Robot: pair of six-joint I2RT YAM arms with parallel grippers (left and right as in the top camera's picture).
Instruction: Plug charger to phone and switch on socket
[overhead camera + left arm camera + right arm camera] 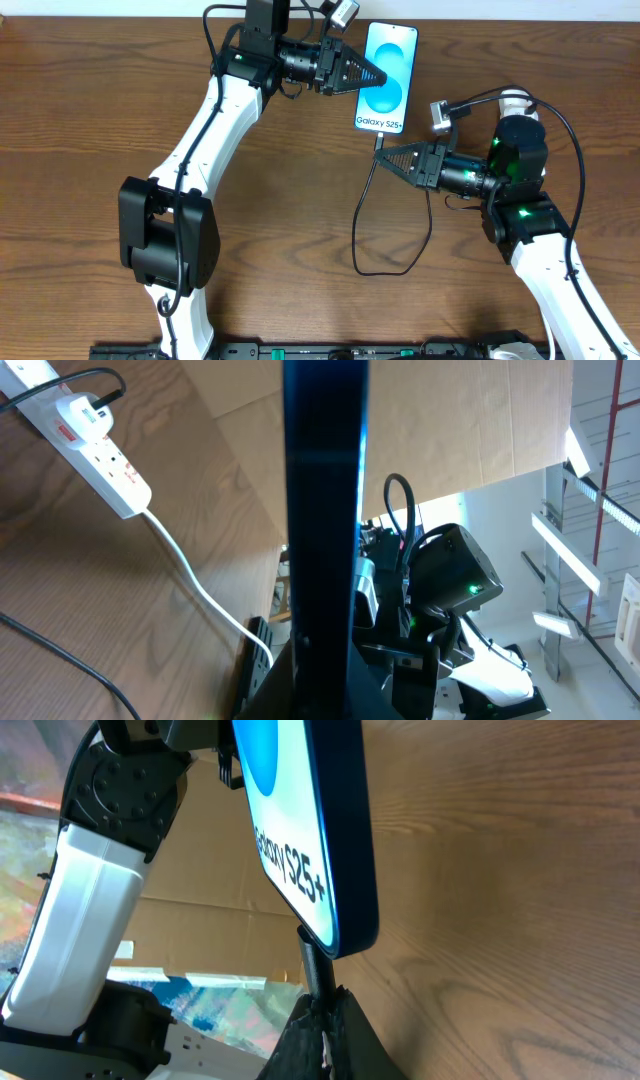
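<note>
The phone (pixel 388 60), its blue screen lit with "Galaxy S25+" at the near end, is held up over the table's back middle. My left gripper (pixel 383 78) is shut on it from the left; in the left wrist view the phone (pixel 322 510) shows edge on as a dark bar between the jaws. My right gripper (pixel 384 157) is shut on the charger's black plug (pixel 318 968), whose tip meets the phone's (pixel 310 830) lower short edge. How deep it sits I cannot tell. The charger's cable (pixel 362 235) loops toward the front. The white socket (pixel 98 448) lies in the left wrist view, upper left.
A white cord (pixel 200 592) runs from the socket across the wood. A white adapter (pixel 85 412) with a black lead sits plugged in the socket. The left arm's black base (pixel 165 235) stands at front left, and the right arm (pixel 520 190) at the right.
</note>
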